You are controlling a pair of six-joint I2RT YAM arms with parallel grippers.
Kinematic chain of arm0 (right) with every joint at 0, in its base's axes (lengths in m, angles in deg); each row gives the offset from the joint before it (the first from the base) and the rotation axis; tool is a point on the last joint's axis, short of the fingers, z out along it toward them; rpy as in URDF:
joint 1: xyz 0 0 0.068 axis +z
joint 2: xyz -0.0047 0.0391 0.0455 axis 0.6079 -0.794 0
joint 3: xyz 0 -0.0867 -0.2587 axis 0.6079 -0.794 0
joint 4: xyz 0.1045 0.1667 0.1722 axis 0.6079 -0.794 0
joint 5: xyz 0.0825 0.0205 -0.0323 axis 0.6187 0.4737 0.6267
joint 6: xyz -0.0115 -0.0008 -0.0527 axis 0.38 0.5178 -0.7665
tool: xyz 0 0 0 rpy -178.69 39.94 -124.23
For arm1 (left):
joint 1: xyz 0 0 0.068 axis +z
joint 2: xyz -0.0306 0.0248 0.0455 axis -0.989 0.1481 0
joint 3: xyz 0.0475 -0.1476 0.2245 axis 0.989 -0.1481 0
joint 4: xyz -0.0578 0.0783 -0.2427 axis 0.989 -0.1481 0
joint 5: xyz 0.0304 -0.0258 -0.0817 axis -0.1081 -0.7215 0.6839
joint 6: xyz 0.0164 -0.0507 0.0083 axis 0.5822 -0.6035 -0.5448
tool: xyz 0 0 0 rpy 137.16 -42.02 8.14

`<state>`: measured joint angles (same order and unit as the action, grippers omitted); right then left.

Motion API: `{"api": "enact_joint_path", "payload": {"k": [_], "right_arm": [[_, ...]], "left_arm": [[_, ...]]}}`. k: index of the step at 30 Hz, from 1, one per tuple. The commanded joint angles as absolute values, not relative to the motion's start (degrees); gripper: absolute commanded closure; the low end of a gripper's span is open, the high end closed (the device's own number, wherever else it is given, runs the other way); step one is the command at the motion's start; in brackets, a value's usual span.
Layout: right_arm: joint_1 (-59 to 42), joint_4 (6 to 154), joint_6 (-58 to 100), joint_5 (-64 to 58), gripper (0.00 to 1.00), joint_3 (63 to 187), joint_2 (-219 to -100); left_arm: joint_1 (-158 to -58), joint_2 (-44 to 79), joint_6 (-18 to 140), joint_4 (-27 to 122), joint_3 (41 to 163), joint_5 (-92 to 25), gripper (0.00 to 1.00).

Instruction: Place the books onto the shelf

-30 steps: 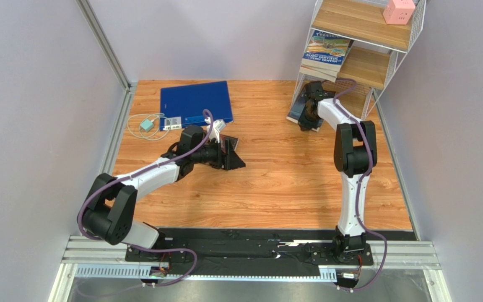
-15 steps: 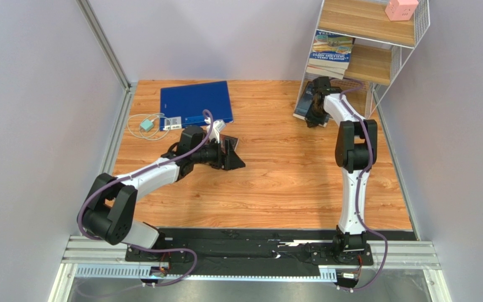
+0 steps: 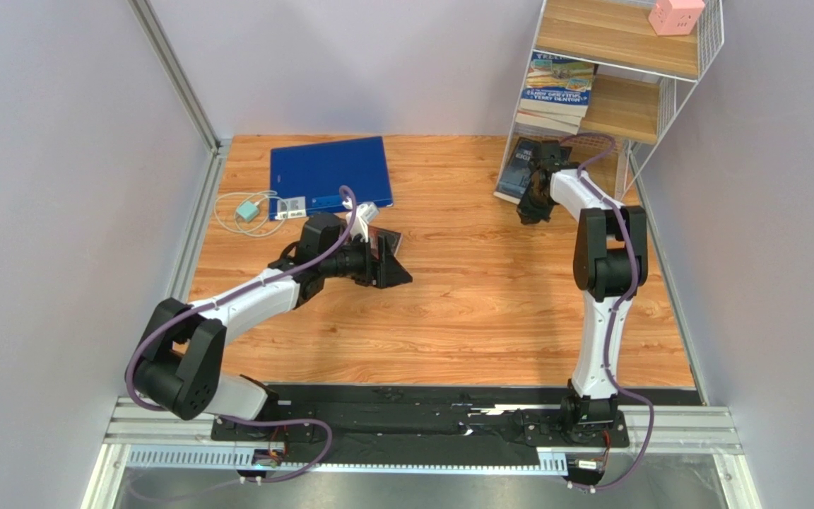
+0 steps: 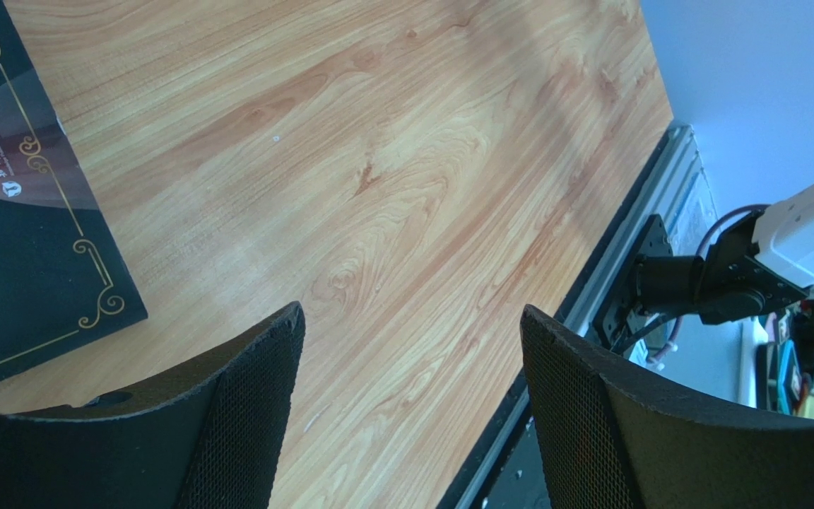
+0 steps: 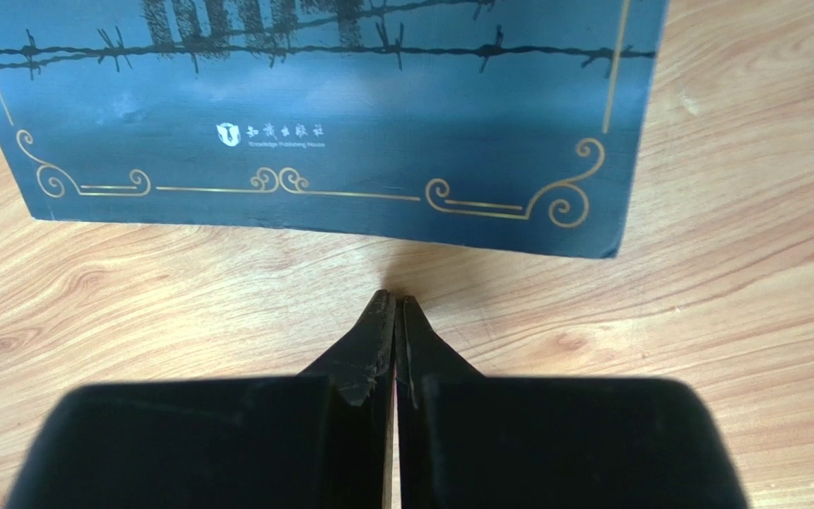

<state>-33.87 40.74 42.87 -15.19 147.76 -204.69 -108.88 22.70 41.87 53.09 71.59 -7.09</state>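
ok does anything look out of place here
A navy book lies flat in the shelf's bottom tier, the right jaws shut and empty just short of its edge, but a dark gold-trimmed book lies flat off the shelf, near the open left jaws.

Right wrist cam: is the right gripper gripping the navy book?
No: the right gripper is shut with nothing between its fingers, and its tips stop short of the navy book.

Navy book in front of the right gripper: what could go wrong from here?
1. The right gripper is shut, with its tips pointing at the edge of the navy book, which lies flat; a push may only slide it.
2. That book lies in the bottom tier of the shelf; a shove could shake the stacked books there.
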Motion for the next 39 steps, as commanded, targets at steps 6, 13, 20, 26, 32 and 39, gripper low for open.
{"api": "enact_joint_path", "payload": {"k": [6, 13, 20, 26, 32, 39], "right_arm": [[-35.6, 44.3, 46.2, -18.3, 1.0, 143.3, -201.5], [-38.6, 51.6, 51.3, -8.3, 1.0, 136.2, -199.5], [-40.0, 64.1, 58.6, -0.2, 1.0, 126.2, -195.7], [-40.3, 68.1, 61.7, 3.9, 1.0, 125.6, -196.4], [-41.4, 68.6, 64.0, 2.8, 1.0, 125.5, -197.2], [-43.2, 69.0, 65.9, 1.4, 1.0, 126.2, -198.6]], "left_arm": [[-109.3, 18.6, 43.0, 52.6, 70.5, -7.8, 0.21], [-109.3, 18.3, 43.2, 52.4, 70.1, -7.9, 0.21], [-109.3, 18.6, 43.7, 52.3, 70.0, -7.8, 0.21], [-109.3, 18.1, 44.6, 51.3, 70.1, -8.2, 0.21], [-109.3, 18.2, 45.2, 50.7, 70.7, -8.2, 0.2], [-109.3, 18.6, 45.2, 50.9, 71.0, -8.3, 0.2]]}}
